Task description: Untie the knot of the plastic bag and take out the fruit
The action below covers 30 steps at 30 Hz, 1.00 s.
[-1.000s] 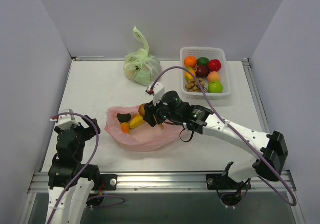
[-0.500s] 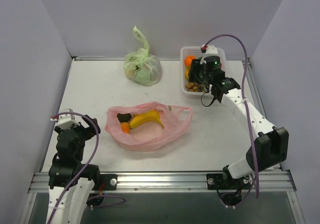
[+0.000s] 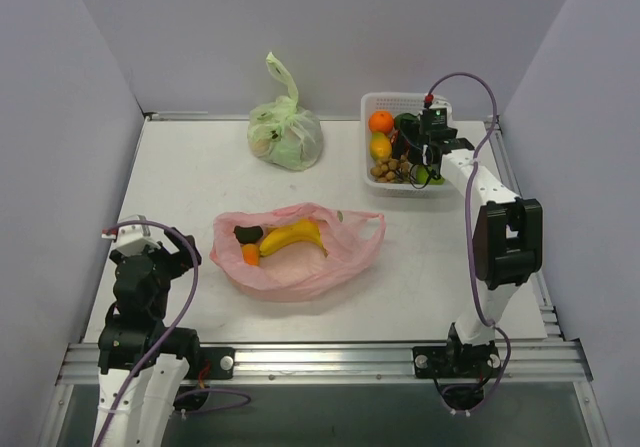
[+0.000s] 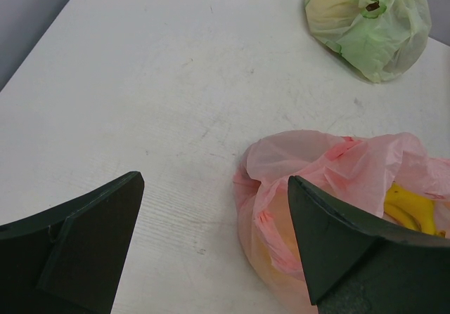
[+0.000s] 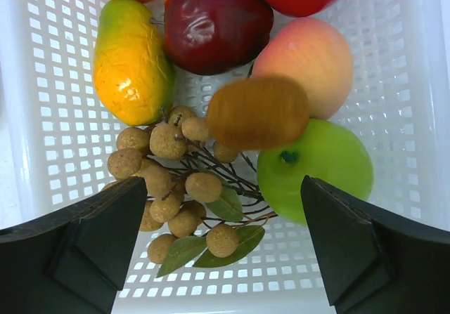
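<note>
Fruit in pink bag, three; one green bag, one basket.

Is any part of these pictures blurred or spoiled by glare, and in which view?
Right wrist view: the brown fruit is smeared, while the basket mesh and the other fruit around it are sharp. Left wrist view: the dark fingers are soft at their edges, and the pink bag is fairly sharp. Top view: even light, faint shadows, no strong glare.
</note>
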### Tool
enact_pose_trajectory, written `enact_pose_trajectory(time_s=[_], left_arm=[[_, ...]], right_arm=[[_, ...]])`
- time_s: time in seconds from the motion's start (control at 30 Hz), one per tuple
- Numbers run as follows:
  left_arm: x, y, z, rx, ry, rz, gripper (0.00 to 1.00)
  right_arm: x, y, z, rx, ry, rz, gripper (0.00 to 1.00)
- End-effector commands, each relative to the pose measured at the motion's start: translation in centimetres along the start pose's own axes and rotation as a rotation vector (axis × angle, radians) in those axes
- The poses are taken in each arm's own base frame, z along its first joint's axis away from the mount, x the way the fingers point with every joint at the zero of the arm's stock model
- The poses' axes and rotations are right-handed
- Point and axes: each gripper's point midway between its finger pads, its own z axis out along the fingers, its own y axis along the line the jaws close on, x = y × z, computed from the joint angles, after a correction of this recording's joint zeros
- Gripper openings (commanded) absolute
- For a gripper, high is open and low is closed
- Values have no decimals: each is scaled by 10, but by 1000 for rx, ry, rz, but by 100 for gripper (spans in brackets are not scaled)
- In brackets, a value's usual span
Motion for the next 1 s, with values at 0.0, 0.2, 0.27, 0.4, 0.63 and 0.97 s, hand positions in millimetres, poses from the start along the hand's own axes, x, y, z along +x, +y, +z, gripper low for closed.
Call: enact_pose_trajectory(time_s=[0.0,0.2,0.27,0.4,0.63,0.97], left_arm=[[-12,-7,3,26,-39,-2,95],[-12,-6,3,24,-38,-3,95],[-11,-7,4,26,-34,-2,95],[-11,-7,4,28,-37,0,95],[-12,-7,3,34,-42,-1,95],[-13,-8,1,40,-51,0,95]], right_arm=[[-37,4,-17,-8,-87,15,98],[-37,24,-46,-110,-103,-23,100],[-38,44,-68,-186,-124,-65,99],[-25,86,-114,-369,-150,-235,96],[21,147,-186,-640,-134,-425,94],[100,206,-242,-838,-16,-579,91]])
